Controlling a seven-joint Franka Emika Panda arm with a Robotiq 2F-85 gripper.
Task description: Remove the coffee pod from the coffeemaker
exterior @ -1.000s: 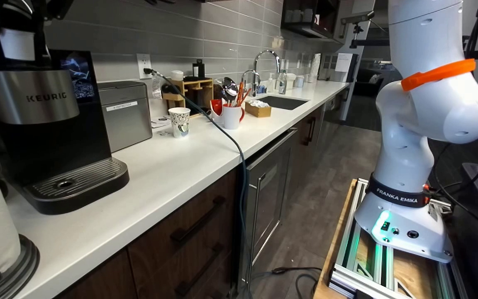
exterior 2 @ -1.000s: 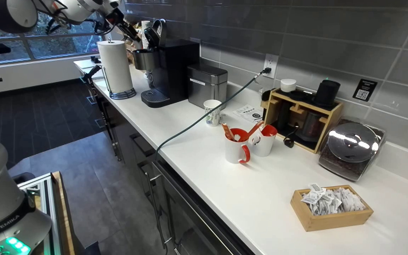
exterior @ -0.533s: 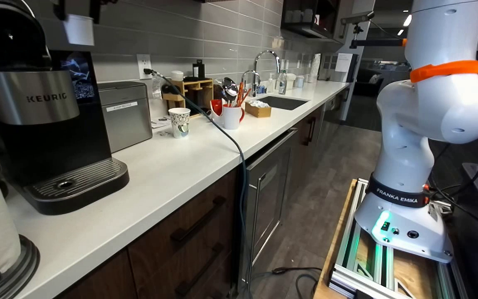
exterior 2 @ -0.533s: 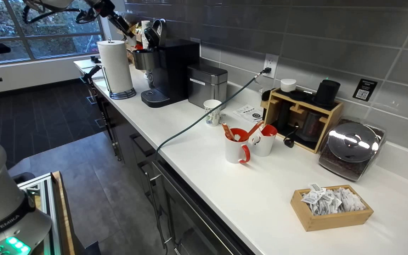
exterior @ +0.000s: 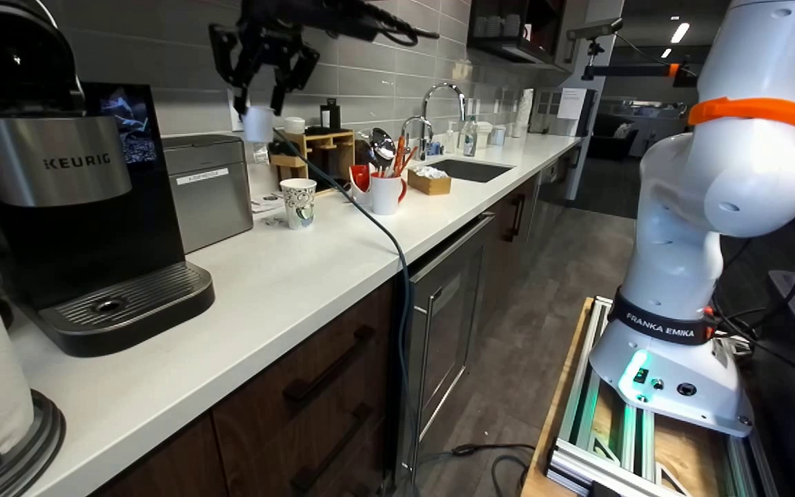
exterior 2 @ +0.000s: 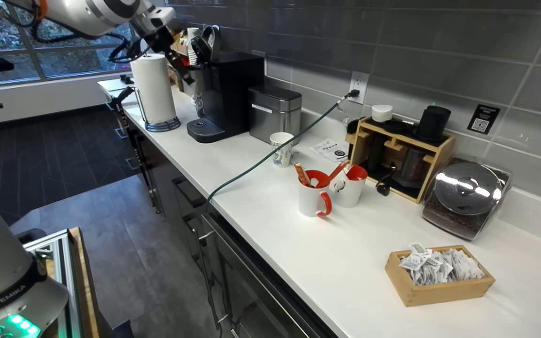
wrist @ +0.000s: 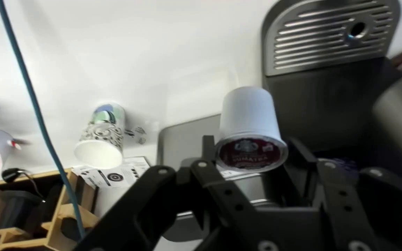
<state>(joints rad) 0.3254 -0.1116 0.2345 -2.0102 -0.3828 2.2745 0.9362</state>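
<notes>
1. Wrist view: the Sumatra coffee pod (wrist: 248, 113) is suspended in mid-air, printed lid facing the camera. It is outside the Keurig coffeemaker (exterior: 87, 238), above the white worktop (exterior: 287, 290).
2. Robotiq gripper (exterior: 257, 105): jaws clenched on the pod. The fingertips (wrist: 208, 148) bracket it near the rim, at 9 and 3 o'clock; the exact contact on the 3 o'clock side is too dark to confirm.
3. Change, last second: in an exterior view, the pod has travelled from over the brew head (exterior: 52, 166) toward 3 o'clock, ending slightly lower and well apart from the machine.
4. Meaning (assessment): extraction appears complete. Any remaining step is probably set-down; the task statement specifies no destination.
5. Machine condition: in an exterior view, the coffeemaker stands at 9 o'clock from the pod, its brew-head lid (exterior: 14, 59) raised. In the wrist view, the drip tray (wrist: 326, 38) lies between 1 and 2 o'clock.
6. Adjacent items: in the wrist view, a patterned paper cup (wrist: 103, 132) stands at 9 o'clock. In an exterior view, a labelled grey metal box (exterior: 211, 197) is at 7 o'clock and a white mug with a red handle (exterior: 384, 197) at 4 o'clock.
7. Caution (assessment): the teal power cord (wrist: 38, 113), beyond the cup at 9 o'clock, could snag. Lower slowly; a rim-end grip may let the pod pivot.
</notes>
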